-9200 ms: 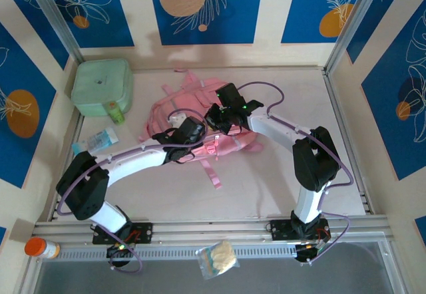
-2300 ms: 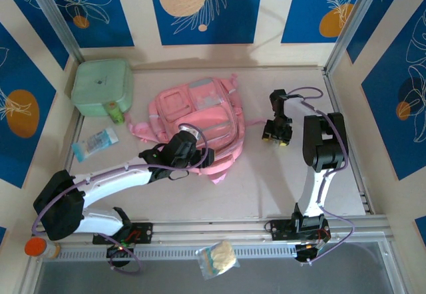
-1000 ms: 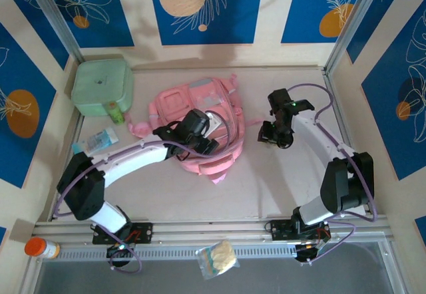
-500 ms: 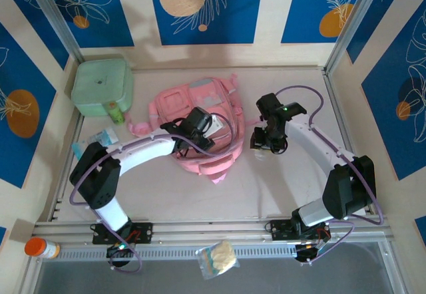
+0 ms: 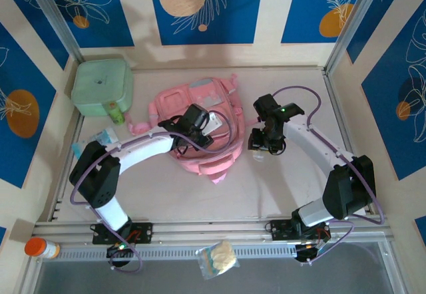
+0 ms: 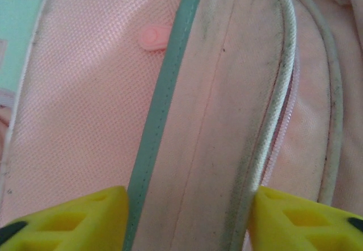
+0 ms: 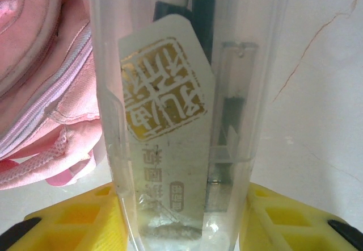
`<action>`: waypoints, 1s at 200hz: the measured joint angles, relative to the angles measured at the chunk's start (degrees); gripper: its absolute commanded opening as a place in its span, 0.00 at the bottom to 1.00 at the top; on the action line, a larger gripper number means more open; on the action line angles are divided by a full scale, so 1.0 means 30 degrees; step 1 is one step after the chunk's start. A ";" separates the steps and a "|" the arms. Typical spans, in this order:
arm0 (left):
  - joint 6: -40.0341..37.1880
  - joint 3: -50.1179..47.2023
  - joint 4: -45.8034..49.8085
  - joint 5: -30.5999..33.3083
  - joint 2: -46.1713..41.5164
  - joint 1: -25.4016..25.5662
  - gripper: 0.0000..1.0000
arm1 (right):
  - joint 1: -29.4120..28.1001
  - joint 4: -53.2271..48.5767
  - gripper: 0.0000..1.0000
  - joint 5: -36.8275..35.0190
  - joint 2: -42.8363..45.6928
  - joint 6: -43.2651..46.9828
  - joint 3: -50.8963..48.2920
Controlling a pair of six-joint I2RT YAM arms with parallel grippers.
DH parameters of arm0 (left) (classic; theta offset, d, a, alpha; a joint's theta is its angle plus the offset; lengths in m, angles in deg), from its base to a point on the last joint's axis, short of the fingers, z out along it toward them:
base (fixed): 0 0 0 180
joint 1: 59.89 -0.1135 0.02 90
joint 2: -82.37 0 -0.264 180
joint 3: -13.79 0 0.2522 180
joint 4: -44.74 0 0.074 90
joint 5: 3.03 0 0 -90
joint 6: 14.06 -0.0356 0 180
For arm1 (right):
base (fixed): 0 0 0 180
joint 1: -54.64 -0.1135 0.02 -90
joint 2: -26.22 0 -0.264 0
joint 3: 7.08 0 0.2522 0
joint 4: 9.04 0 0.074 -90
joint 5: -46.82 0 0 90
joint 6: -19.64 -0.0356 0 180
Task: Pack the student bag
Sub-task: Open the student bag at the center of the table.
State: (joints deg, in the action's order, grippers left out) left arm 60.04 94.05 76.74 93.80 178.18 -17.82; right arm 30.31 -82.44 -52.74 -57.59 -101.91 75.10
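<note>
The student bag [image 5: 174, 101] lies mid-tabletop [image 5: 279, 187]. The left pincer [image 6: 187, 217] stands half-wide astride its pale panel; whether it grips the fabric cannot be told, and it should lift that flap to open a mouth. The right pincer [image 7: 184, 217], clamped on a clear box [image 7: 170, 92] just beside the bag's right edge, has bare tabletop to its right for approach.

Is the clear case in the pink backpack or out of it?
Out. The right claw grips the clear case over bare table, beside the student bag.
</note>
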 measured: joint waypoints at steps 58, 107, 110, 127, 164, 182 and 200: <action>-0.0437 -0.0794 -0.1435 0.0729 0.0342 0.0015 0.58 | -0.0015 0.0000 0.45 -0.0015 0.0000 0.0000 0.0000; -0.0648 -0.0787 -0.1632 0.0554 0.0138 -0.0197 0.52 | -0.0109 0.0000 0.45 -0.0007 0.0000 0.0000 0.0000; -0.0641 -0.0772 -0.1603 0.0481 0.0117 -0.0233 0.52 | -0.0117 0.0000 0.45 0.0000 0.0000 0.0000 0.0000; -0.0532 -0.0634 -0.1362 0.0226 0.0066 -0.0401 0.44 | -0.0189 0.0000 0.45 0.0058 0.0000 0.0000 0.0000; 0.0182 -0.0590 -0.1282 0.0022 -0.0029 -0.0488 0.16 | -0.0415 0.0000 0.45 0.0270 0.0000 -0.0007 0.0000; 0.0634 -0.0474 -0.1275 -0.0226 -0.0051 -0.0488 0.03 | -0.0532 0.0007 0.45 0.0452 0.0007 -0.0015 0.0000; 0.1377 -0.0219 -0.1013 -0.0707 -0.0087 -0.0532 0.00 | -0.0663 0.0066 0.45 0.0765 0.0007 -0.0066 0.0000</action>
State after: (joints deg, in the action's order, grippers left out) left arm 64.17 93.40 73.70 91.68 177.92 -19.42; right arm 28.32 -82.24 -50.45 -57.57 -102.10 75.10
